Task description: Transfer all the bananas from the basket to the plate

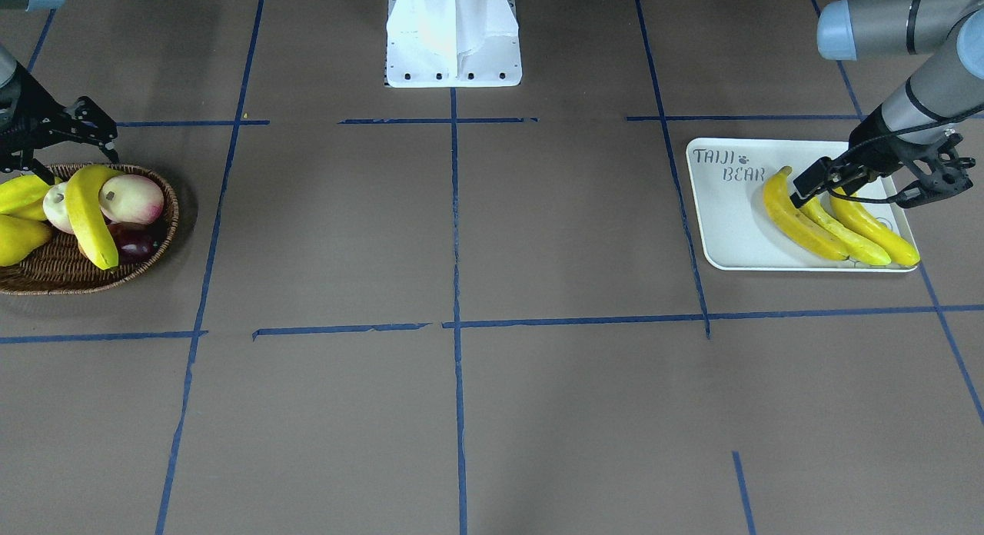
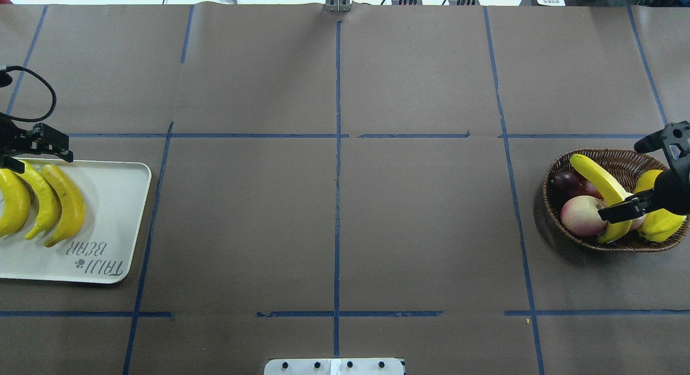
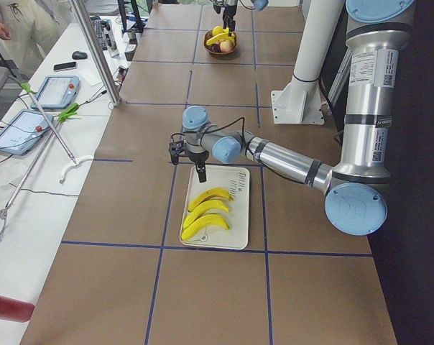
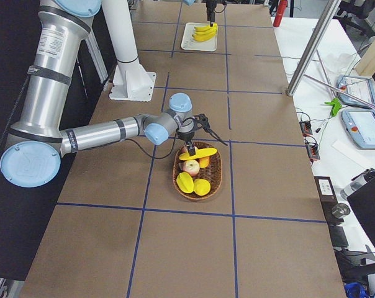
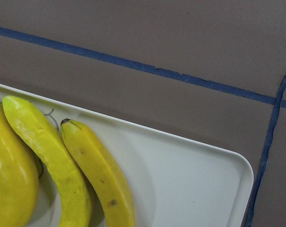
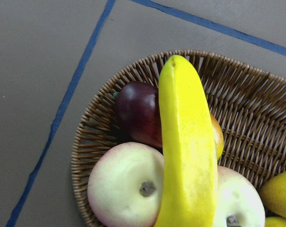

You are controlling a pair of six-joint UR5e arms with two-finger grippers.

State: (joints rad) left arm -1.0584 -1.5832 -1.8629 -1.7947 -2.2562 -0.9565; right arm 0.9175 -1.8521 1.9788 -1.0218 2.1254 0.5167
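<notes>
1. Overhead exterior shows three bananas (image 2: 46,205) side by side on the plate (image 2: 121,219). The fourth banana (image 2: 595,183) lies in the basket (image 2: 560,165), across the other fruit (image 2: 579,216).
2. The left gripper (image 1: 852,197) hangs over the plated bananas' tips, jaws apart and empty.
3. The right gripper (image 2: 622,182) hovers over the fourth banana with its jaws apart, apparently not gripping it.
4. The step in hand is probably picking this last one. The next move calls for lowering, closing on it mid-length and lifting it clear of the other fruit.

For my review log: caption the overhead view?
Three curved yellow bananas lie on the white rectangular tray; a fourth lies in the brown wicker basket below the open right pincer.
</notes>
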